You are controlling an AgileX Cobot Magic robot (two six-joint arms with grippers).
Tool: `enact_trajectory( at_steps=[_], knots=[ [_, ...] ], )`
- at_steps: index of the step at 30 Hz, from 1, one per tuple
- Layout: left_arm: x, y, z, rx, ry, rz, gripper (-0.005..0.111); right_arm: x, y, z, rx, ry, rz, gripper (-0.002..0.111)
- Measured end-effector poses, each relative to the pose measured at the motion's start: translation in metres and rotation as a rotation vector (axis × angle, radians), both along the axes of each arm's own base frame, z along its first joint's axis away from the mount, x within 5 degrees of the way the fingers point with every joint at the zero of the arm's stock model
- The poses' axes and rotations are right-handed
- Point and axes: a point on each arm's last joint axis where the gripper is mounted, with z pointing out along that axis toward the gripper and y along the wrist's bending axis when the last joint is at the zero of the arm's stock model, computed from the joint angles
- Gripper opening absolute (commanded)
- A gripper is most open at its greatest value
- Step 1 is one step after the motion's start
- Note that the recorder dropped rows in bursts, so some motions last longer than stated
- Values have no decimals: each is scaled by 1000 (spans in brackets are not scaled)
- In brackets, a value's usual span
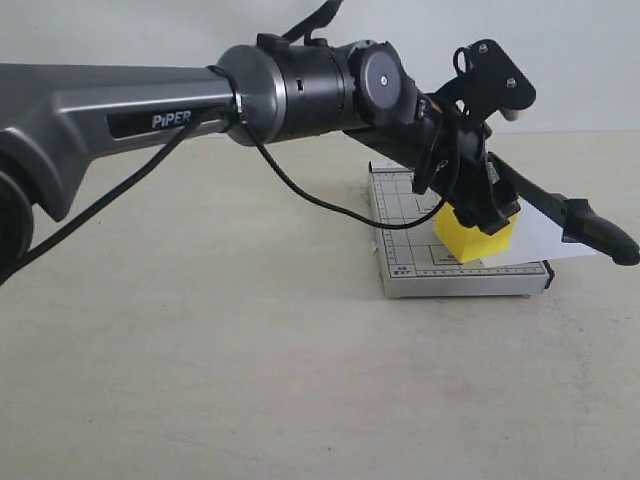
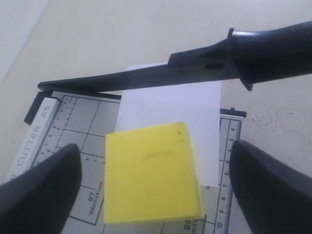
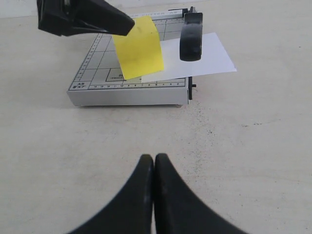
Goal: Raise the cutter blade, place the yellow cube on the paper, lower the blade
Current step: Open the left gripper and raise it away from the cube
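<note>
The yellow cube (image 2: 151, 175) sits on the grey cutter board (image 2: 73, 126), overlapping the near edge of the white paper (image 2: 170, 107). My left gripper (image 2: 153, 148) is open around the cube, with a gap on both sides between it and the fingers (image 2: 44, 185). The cutter blade (image 2: 146, 80) is raised at a slant above the paper, its thick handle (image 2: 273, 48) in the air. In the exterior view the left gripper (image 1: 485, 215) hangs over the cube (image 1: 470, 242). My right gripper (image 3: 154, 158) is shut on nothing, low over the table in front of the board (image 3: 97, 73).
The paper (image 3: 195, 61) sticks out past the board's blade side, under the handle (image 3: 191, 36). The left arm (image 1: 200, 100) reaches across from the left. Bare beige table (image 1: 250, 380) surrounds the board.
</note>
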Motion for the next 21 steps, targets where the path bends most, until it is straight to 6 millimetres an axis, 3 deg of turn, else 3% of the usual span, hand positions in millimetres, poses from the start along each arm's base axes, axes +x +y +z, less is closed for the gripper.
enact_trajectory(
  at_steps=[3, 9, 21],
  knots=[
    [-3, 2, 14, -22, 19, 13, 56, 0, 0, 0, 0, 0, 0, 0],
    [-17, 10, 45, -23, 89, -5, 4, 0, 0, 0, 0, 0, 0, 0],
    [-47, 33, 99, -3, 248, 8, 4, 0, 0, 0, 0, 0, 0, 0]
  ],
)
